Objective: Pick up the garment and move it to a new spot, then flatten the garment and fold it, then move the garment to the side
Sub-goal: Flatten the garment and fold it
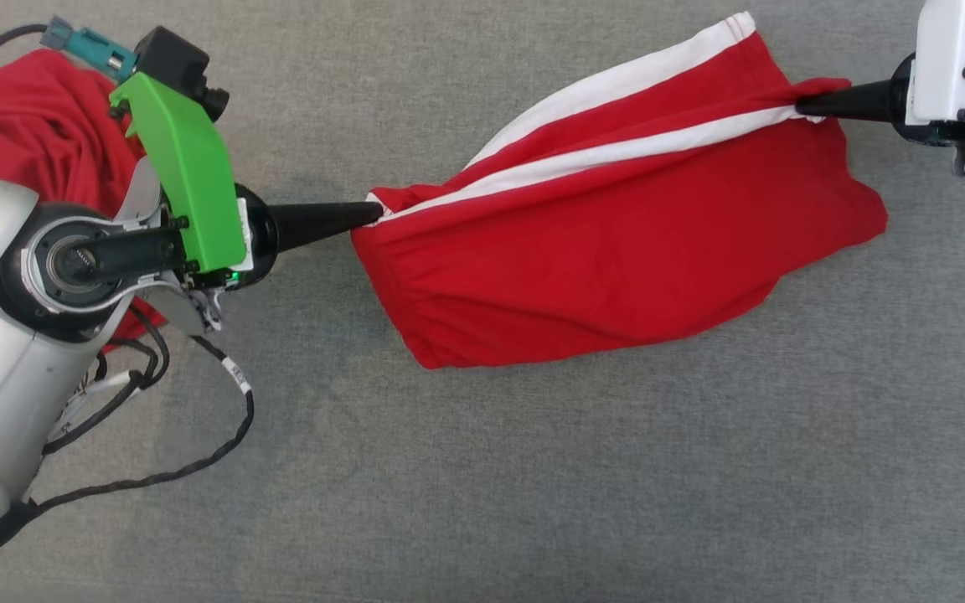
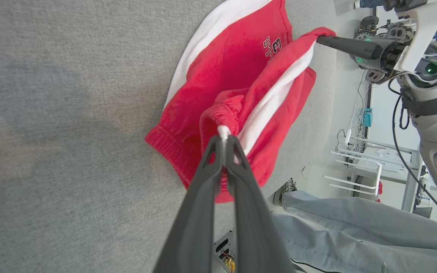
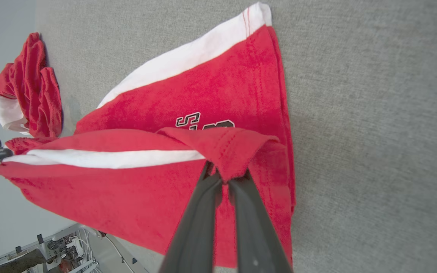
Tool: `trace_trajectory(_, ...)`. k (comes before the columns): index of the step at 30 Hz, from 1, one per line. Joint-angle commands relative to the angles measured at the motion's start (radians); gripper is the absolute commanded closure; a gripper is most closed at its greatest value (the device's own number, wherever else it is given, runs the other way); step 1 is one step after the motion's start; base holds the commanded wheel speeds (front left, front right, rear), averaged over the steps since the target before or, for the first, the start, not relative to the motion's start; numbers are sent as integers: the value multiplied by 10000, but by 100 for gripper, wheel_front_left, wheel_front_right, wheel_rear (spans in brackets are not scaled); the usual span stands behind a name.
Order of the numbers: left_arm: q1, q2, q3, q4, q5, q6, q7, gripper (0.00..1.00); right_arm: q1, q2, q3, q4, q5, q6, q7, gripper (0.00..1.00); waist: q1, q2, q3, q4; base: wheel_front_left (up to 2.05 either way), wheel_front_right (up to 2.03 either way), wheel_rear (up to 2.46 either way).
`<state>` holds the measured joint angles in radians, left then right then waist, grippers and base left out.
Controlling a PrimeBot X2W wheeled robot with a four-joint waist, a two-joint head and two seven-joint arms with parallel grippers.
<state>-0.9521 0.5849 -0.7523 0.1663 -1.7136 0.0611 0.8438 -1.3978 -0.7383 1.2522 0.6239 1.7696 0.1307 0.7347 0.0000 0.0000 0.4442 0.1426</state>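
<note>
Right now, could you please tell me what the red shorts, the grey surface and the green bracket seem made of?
The red shorts look like soft knit fleece or terry, matte: fuzzy nap, stitched seams. The grey surface seems felt or woven cloth, matte, finely speckled. The green bracket is likely hard plastic: smooth, slight sheen.

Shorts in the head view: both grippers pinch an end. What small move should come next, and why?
Probably open both grippers together, to leave the shorts lying on the table. The left gripper is shut on the waistband, the right gripper on a leg hem, and the cloth between them is drawn nearly straight.
</note>
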Motion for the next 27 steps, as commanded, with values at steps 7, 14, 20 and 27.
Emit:
trace_trajectory(7,-741,-356,34,550,184,-135,114,100,-850,599,64,1227,42,0,162,100,0,0,877,508,0,0,0)
trace_trajectory(14,-932,-592,-115,923,363,-341,149,0,-1150,1188,115,1812,-157,0,-27,22,0,0,1016,466,0,0,0)
trace_trajectory(20,-656,-295,-121,929,602,-627,50,0,-1095,1161,-91,1201,-436,0,-997,0,0,0,670,264,0,0,0)
trace_trajectory(27,-268,224,-42,763,1921,-1170,-1516,0,-204,663,-638,-515,-764,0,-3035,0,0,0,-160,48,0,0,0)
